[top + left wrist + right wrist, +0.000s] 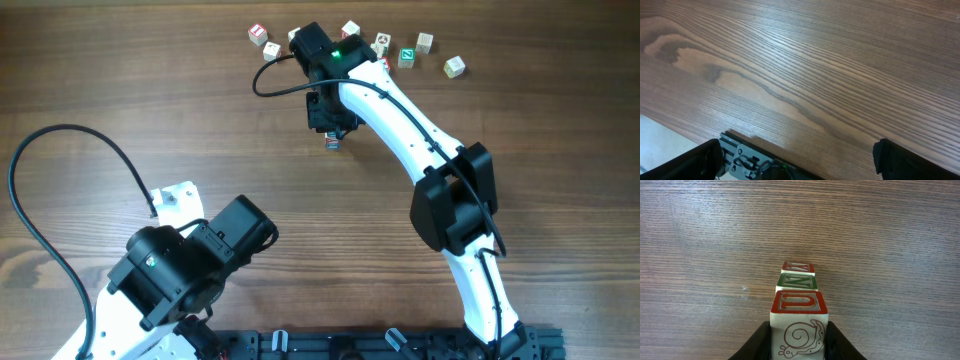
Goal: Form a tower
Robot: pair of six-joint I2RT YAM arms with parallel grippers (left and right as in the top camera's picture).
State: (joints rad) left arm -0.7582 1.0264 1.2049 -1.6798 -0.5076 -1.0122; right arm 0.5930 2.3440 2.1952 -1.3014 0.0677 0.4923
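Note:
In the right wrist view my right gripper [800, 332] is shut on a whitish cube [800, 320] with a red U and a red snail drawing. Straight beneath it stands the tower [797, 282]: a green-printed N cube over a red-printed cube [798, 267]. All three line up and I see no gap between them. Overhead, the right gripper [330, 118] hangs at the back middle of the table, the tower [332, 143] peeking out just below it. My left gripper [800, 160] stands wide open over bare wood, holding nothing.
Several loose letter cubes lie along the back edge, from a red one [258, 34] at the left to a pale one [455, 66] at the right. A green-printed cube [407, 57] sits among them. The left arm [190, 265] rests at the front left.

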